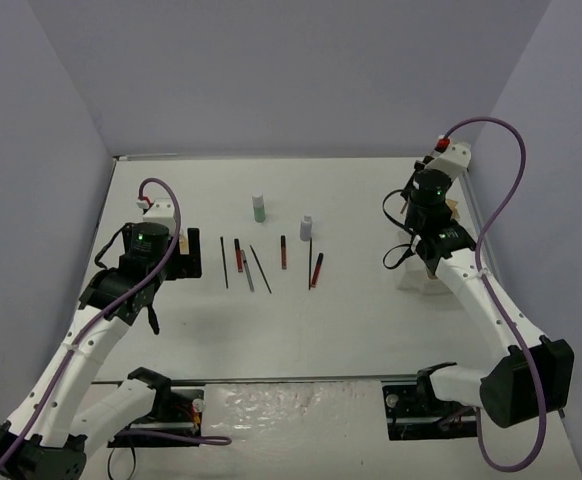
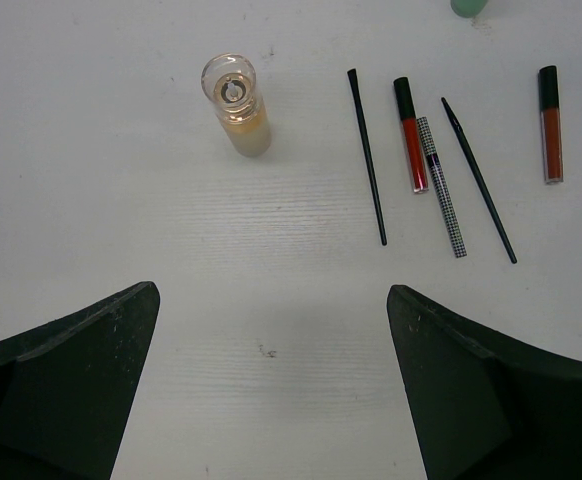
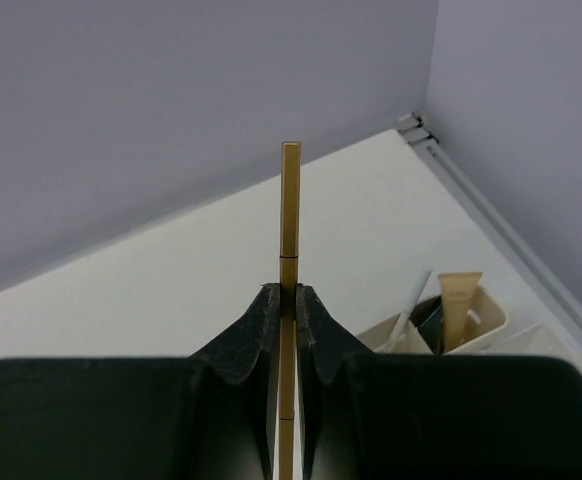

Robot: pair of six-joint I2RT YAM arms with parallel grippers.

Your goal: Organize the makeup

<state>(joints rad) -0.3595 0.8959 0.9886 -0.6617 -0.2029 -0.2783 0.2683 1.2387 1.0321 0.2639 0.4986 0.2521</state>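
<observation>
The makeup is split: a gold stick (image 3: 290, 200) is pinched upright in the right arm's closed jaws beside the white tray (image 3: 481, 330) at the 3 o'clock side of the tabletop (image 1: 371, 330), while the other sticks (image 1: 283, 250) lie mid-table. A beige bottle (image 2: 236, 105) stands at 11 o'clock from the left arm's wide-open, empty jaws. The grip on so long and thin a stick is narrow, so I judge it may swivel or slide on lowering, snag the tray's rim or the white stick (image 3: 411, 300) and tan tube (image 3: 458, 300) standing inside, and fall out.

gold stick (image 3: 290, 200): metallic sheen | beige bottle (image 2: 237, 105): glossy, clear | table (image 2: 171, 230): matt white
</observation>
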